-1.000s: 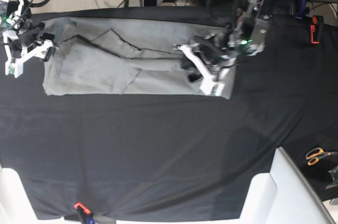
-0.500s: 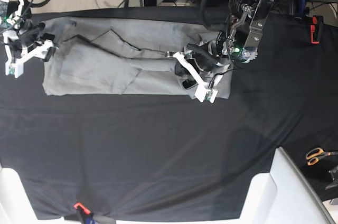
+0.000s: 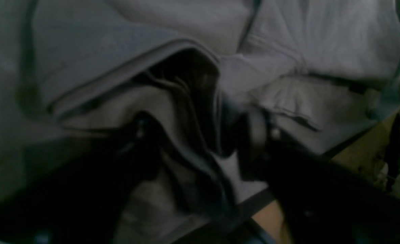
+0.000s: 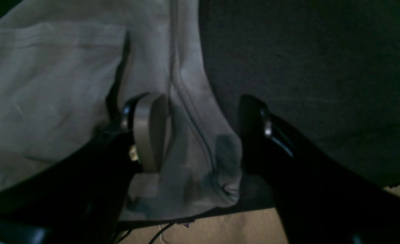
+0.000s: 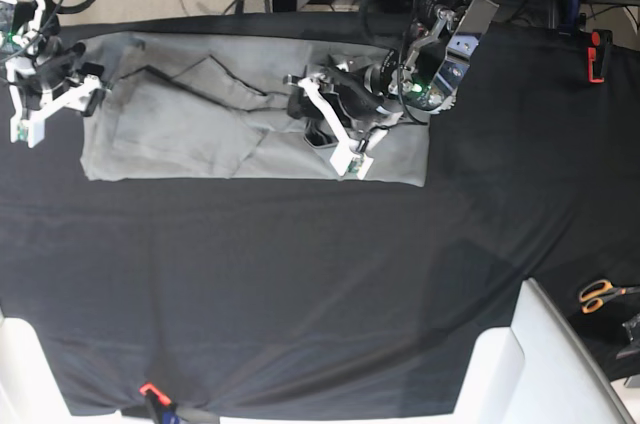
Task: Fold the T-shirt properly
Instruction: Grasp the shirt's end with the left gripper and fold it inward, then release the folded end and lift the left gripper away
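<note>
Grey T-shirt (image 5: 230, 109) lies on the far part of the table (image 5: 300, 284), which is covered with black cloth; it is folded into a long flat band, with creases and overlapped layers on top; one short end is between the tips of the right claw (image 5: 35, 104), and the other end lies under and just past the left claw (image 5: 330, 129).

In the left wrist view the left claw (image 3: 193, 135) stands wide, its two dark fingers apart; a raised fold of the T-shirt (image 3: 193, 101) runs between them, and the picture is too blurred to tell if the fingers touch it; more grey fabric lies in front of the claw and on both sides.

In the right wrist view the right claw (image 4: 203, 125) is half open; a hemmed edge strip of the T-shirt (image 4: 193, 135) lies in the gap between the fingers; one pad (image 4: 149, 132) is just beside the fabric, the other finger is over the black cloth at the far side; I cannot tell if the fabric is gripped.

Beyond the left claw, near the table corner, orange-handled scissors (image 5: 603, 293) lie well apart from the T-shirt.
</note>
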You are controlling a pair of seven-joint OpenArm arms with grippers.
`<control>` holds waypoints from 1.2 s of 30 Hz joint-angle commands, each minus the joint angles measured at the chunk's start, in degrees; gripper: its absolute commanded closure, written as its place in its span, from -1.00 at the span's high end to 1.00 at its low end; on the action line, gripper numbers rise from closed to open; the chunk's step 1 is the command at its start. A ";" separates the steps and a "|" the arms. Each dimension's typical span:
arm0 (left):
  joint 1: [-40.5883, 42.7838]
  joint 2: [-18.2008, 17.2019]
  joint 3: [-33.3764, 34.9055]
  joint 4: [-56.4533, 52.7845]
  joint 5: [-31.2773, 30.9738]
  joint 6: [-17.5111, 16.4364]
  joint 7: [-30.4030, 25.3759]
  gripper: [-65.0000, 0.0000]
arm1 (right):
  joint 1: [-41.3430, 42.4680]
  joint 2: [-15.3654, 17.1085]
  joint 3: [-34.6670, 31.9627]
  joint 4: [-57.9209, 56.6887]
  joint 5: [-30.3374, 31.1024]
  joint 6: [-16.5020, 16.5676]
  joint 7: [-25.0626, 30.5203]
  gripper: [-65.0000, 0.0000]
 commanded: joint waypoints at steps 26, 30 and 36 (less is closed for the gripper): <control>-7.50 -1.36 11.61 7.14 -0.39 -0.11 -0.63 0.13 | 0.31 0.76 0.35 1.29 0.19 0.04 1.14 -0.01; -2.14 -3.65 8.27 10.30 -0.39 -0.11 -0.63 -0.81 | 0.66 0.76 -0.09 1.20 0.19 0.04 1.14 -0.01; 3.22 -3.56 3.70 10.30 -0.04 -0.11 -0.89 -1.00 | 0.75 0.67 -0.09 1.20 0.19 0.04 1.14 -0.01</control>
